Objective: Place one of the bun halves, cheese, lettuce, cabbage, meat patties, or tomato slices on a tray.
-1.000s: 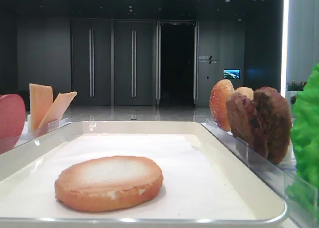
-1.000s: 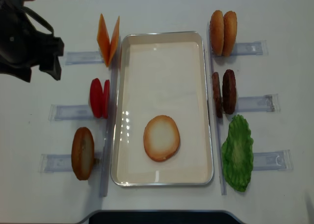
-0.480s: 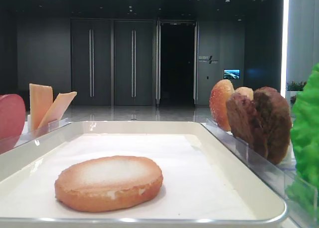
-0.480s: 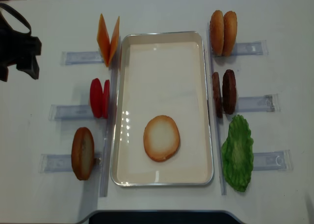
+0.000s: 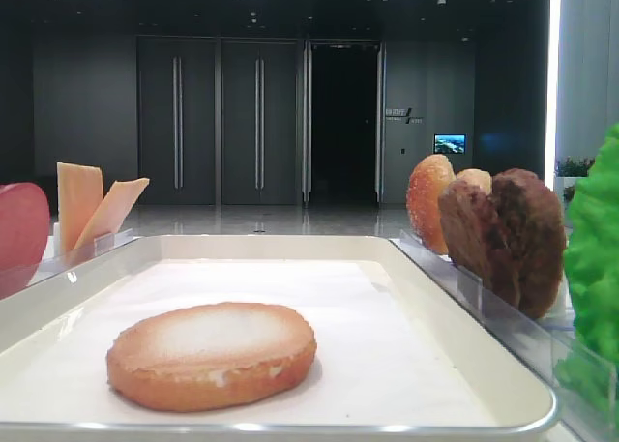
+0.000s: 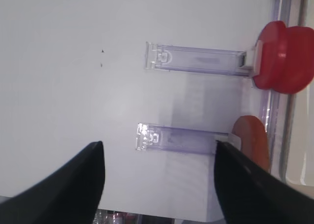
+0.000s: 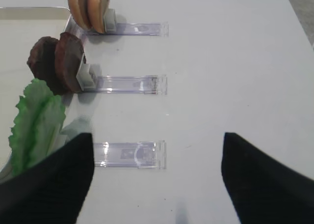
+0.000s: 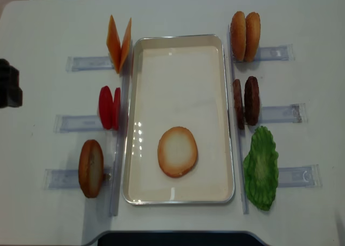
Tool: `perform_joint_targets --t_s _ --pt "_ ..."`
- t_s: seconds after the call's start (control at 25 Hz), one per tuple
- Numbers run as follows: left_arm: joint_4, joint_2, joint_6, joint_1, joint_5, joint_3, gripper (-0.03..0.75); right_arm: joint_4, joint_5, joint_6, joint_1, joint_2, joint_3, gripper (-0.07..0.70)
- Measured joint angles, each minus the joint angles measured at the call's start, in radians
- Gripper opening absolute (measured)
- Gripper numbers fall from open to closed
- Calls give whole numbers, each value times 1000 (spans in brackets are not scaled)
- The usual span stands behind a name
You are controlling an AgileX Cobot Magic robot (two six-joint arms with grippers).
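A flat bun disc (image 8: 177, 152) (image 5: 211, 353) lies on the paper liner at the near end of the cream tray (image 8: 178, 52) (image 5: 290, 244), with no gripper near it. My left gripper (image 6: 159, 185) (image 8: 8, 90) is open and empty at the table's far left edge, over bare table beside the tomato slices (image 6: 284, 57) (image 8: 109, 107) and a domed bun half (image 6: 252, 140) (image 8: 90, 168). My right gripper (image 7: 157, 180) is open and empty over the table, right of the lettuce (image 7: 37, 126) (image 8: 261, 168) and meat patties (image 7: 56, 62) (image 8: 246, 102). Cheese (image 8: 118, 44) stands at the tray's far left. Cabbage is out of view.
Clear plastic holders (image 8: 81, 63) (image 7: 128, 154) (image 6: 196, 60) line both sides of the tray. Two domed bun halves (image 8: 245, 36) (image 7: 88, 8) stand at the far right. The table's front edge (image 8: 172, 236) runs just below the tray.
My left gripper has drawn back leftward, from beside the cheese to the overhead view's left border. The bun disc and the other food have not moved.
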State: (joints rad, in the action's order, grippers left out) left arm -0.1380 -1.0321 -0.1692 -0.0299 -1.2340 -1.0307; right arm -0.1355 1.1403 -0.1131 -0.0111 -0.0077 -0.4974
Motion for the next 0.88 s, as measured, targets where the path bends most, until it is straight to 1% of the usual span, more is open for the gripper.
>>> perform_joint_targets --t_s 0.2,0.4,0.64,0.88 --pt "44 196 13 0 -6 88 526 0 0 0 0 0 0 541" --pt "54 380 20 0 -12 179 526 0 0 0 0 0 0 541" --pt "56 560 27 0 -14 257 525 0 0 0 0 0 0 541" --pt "59 728 69 0 -20 341 498 0 0 0 0 0 0 541"
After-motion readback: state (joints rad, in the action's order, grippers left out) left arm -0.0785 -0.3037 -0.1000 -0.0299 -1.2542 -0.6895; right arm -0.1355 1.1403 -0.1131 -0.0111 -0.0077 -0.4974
